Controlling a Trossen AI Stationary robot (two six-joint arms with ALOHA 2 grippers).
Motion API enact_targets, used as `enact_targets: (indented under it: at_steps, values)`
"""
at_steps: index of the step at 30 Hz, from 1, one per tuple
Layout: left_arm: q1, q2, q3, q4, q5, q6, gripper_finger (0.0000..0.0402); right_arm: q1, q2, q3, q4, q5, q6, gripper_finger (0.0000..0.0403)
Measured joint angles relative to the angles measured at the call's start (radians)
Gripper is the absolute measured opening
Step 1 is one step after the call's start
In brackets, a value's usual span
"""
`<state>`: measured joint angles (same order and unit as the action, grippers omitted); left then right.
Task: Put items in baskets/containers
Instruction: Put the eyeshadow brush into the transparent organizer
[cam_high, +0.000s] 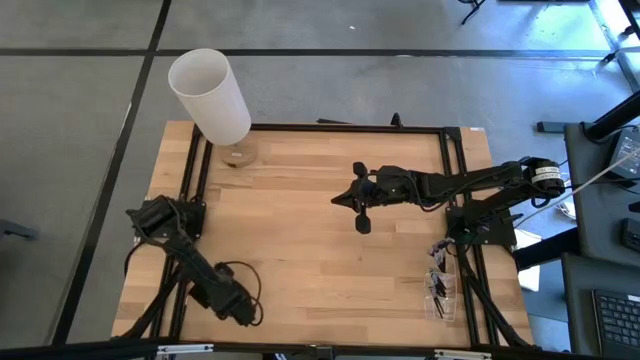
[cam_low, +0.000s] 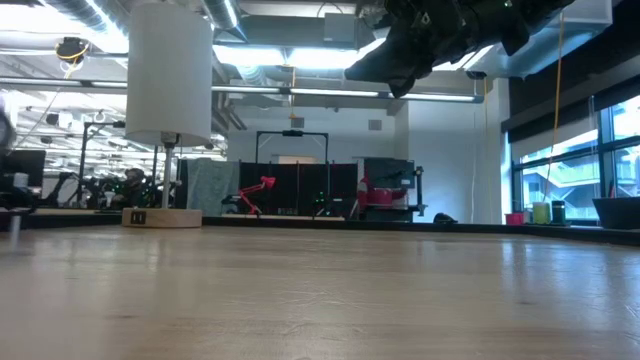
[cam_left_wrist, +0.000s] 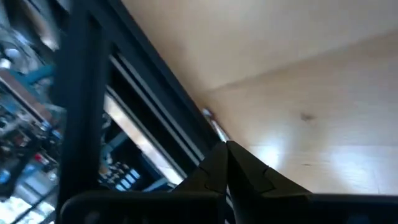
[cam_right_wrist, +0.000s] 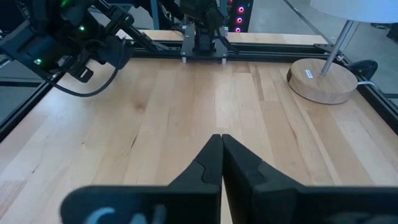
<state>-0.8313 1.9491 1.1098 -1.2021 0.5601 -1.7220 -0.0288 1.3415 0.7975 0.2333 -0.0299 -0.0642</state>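
Observation:
A small clear holder (cam_high: 440, 292) lies at the table's near right edge, beside the right arm's base. Several thin dark brushes (cam_high: 436, 283) show in or on it; I cannot tell which. My right gripper (cam_high: 337, 201) is shut and empty above the middle of the table, pointing toward the left edge. It also shows in the right wrist view (cam_right_wrist: 222, 138) and high up in the low view (cam_low: 385, 62). My left gripper (cam_high: 248, 316) is shut and empty at the near left, by the table's frame rail; its wrist view (cam_left_wrist: 227, 146) shows its tips together.
A lamp with a white cylinder shade (cam_high: 210, 95) and a round wooden base (cam_high: 238, 155) stands at the far left; it also shows in the right wrist view (cam_right_wrist: 322, 79). A black frame rail (cam_high: 330, 128) runs round the wooden table top.

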Motion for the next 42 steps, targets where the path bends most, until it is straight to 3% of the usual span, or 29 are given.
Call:
enact_targets:
  at_steps: [9,15,28,35,42]
  values:
    - [-0.070,0.000,-0.027,0.049,0.020,-0.116,0.0003,0.000,0.000,0.000,0.000,0.000,0.001,0.0007]
    - [-0.119,-0.004,-0.063,0.061,0.088,-0.184,0.0003,0.000,0.000,0.000,0.000,0.000,0.003,0.0007]
    - [-0.113,-0.003,-0.058,0.107,0.115,-0.317,0.0003,0.000,0.000,0.000,-0.004,0.000,0.002,0.0007]
    - [-0.077,-0.002,-0.033,0.084,0.030,-0.343,0.0003,0.000,0.000,0.000,-0.008,0.001,0.000,0.0007]
    - [-0.095,-0.002,-0.054,0.080,0.036,-0.383,0.0003,0.000,0.000,0.000,-0.013,0.001,0.000,0.0007]
